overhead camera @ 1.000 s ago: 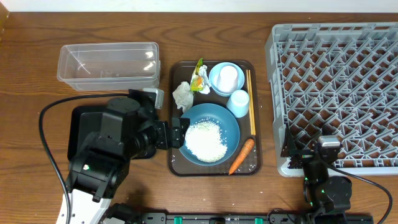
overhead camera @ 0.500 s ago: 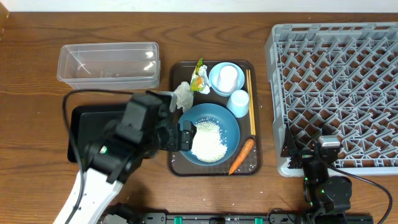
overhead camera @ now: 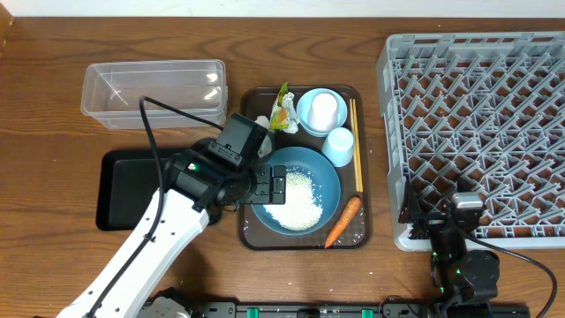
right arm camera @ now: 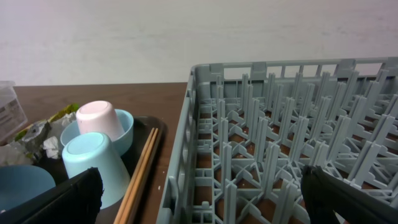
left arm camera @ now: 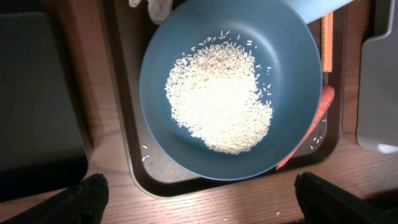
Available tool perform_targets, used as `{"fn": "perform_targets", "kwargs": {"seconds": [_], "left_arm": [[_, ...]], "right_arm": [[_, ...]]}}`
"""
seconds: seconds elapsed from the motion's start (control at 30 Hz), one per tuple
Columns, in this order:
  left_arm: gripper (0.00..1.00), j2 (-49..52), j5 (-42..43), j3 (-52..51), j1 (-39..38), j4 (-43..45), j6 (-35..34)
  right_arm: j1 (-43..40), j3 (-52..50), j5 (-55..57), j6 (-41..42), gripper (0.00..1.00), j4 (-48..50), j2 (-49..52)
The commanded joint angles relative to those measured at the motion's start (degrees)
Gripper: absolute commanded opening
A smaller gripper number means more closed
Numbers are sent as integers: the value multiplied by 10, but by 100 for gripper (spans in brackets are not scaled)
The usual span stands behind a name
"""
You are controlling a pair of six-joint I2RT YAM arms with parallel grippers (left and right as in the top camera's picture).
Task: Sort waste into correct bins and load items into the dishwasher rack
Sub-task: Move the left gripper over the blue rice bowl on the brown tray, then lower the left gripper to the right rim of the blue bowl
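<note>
Your left gripper (overhead camera: 275, 187) hangs over the large dark-blue bowl (overhead camera: 305, 190) in the middle of the overhead frame. Its jaws are spread wide with nothing between them; in the left wrist view only the two finger ends show, at the bottom corners. The loose white rice (left arm camera: 217, 102) lies heaped in the bowl, with a few stray grains on the brown serving tray (overhead camera: 362, 238) beneath it. Nothing has been sorted or loaded, so the step in hand looks like taking up this bowl to empty the rice into a bin. The black tray (overhead camera: 124, 185) sits at the left of the frame, and the clear tub (overhead camera: 154, 88) lies above it at upper left. The next move calls for one finger inside the rim and one outside. Choose a stretch of rim away from the carrot (overhead camera: 342, 222) at the bowl's lower right and the pale-blue cup (overhead camera: 339, 146) at its upper right. Then lift level so the grains stay put. The tissue (left arm camera: 152, 7) is mostly hidden under your arm. Your right gripper (right arm camera: 205, 199) waits at lower right beside the dishwasher rack (overhead camera: 481, 124), also wide open and empty.
</note>
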Motion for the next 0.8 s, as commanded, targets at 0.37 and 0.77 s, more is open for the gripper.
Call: {"fn": "perform_targets", "kwargs": {"seconds": [0.37, 0.77], "left_arm": [[98, 13, -137, 10, -64, -37, -129], [98, 67, -86, 10, -89, 12, -163]], "right_arm": [[14, -1, 0, -7, 99, -2, 0], [14, -1, 0, -7, 99, -2, 0]]}}
